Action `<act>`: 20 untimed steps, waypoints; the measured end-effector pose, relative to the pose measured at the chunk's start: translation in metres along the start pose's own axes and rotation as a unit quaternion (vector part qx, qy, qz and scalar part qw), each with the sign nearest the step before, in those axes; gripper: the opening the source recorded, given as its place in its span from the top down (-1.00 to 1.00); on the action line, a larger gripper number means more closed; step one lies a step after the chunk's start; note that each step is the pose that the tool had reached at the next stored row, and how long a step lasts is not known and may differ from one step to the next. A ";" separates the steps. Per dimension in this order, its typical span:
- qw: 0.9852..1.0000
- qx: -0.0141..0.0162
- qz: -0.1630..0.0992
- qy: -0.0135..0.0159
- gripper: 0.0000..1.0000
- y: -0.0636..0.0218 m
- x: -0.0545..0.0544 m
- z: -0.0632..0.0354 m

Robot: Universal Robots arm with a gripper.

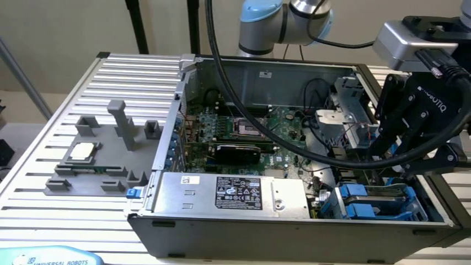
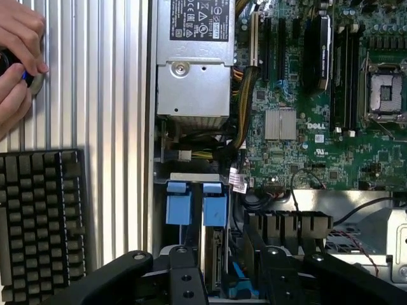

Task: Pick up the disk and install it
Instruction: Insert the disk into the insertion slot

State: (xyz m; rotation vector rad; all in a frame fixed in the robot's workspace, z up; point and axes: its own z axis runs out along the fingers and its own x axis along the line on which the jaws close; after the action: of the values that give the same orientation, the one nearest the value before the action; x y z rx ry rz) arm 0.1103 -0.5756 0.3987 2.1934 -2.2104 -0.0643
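Note:
The disk (image 2: 213, 251) stands on edge in the drive bay at the case's corner, its silver-grey side and blue carrier tab (image 2: 215, 204) showing in the wrist view. A second blue tab (image 2: 178, 203) sits beside it. My gripper (image 2: 229, 279) straddles the disk with its black fingers (image 2: 186, 274) on either side, and a gap shows between the disk and the far finger. In the exterior view my gripper (image 1: 402, 175) hangs over the blue carriers (image 1: 359, 192) in the bay on the exterior view's right.
The open computer case (image 1: 294, 234) holds a motherboard (image 2: 318, 95), a silver power supply (image 1: 235, 193) and a thick black cable (image 1: 243, 110). A grey fixture with a small silver chip (image 1: 83, 151) lies on the ribbed table. A person's hand (image 2: 18, 57) and a black keyboard (image 2: 38, 216) lie beside the case.

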 end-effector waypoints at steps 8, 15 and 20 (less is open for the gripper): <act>1.000 0.000 0.000 0.000 0.18 -0.0105 -0.002 -0.0004; 1.000 0.000 0.000 0.000 0.18 -0.0117 -0.002 -0.0004; 1.000 0.000 0.000 0.000 0.18 -0.0117 -0.002 -0.0004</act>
State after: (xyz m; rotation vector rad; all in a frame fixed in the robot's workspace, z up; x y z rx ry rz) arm 0.1220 -0.5732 0.3986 2.1933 -2.2104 -0.0648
